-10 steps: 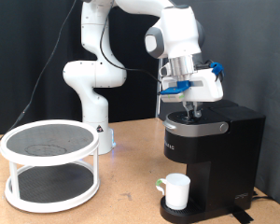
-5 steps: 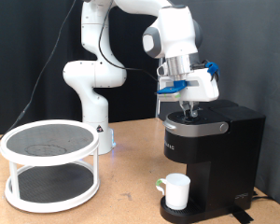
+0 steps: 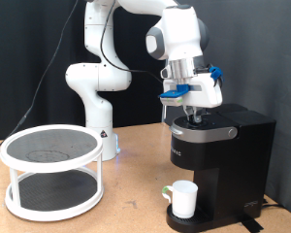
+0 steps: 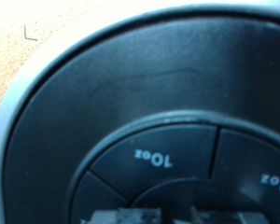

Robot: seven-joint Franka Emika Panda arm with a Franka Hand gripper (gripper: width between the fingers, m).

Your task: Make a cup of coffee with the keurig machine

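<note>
White two-tier round rack (image 3: 50, 171), wooden table (image 3: 136, 209)

Black keurig machine (image 3: 215, 153) with silver trim; plain white cup (image 3: 183, 199), green at its side; white two-tier rack (image 3: 50, 171); wooden-brown bench (image 3: 126, 199).

The white arm (image 3: 97, 78) is seen rising from its base at the exterior view's left, bent over at the top and reaching down toward the right. The wrist is held vertical, and the gripper (image 3: 194, 116) is pointed straight down. The fingers are in view, but their spacing is not made out.
</note>
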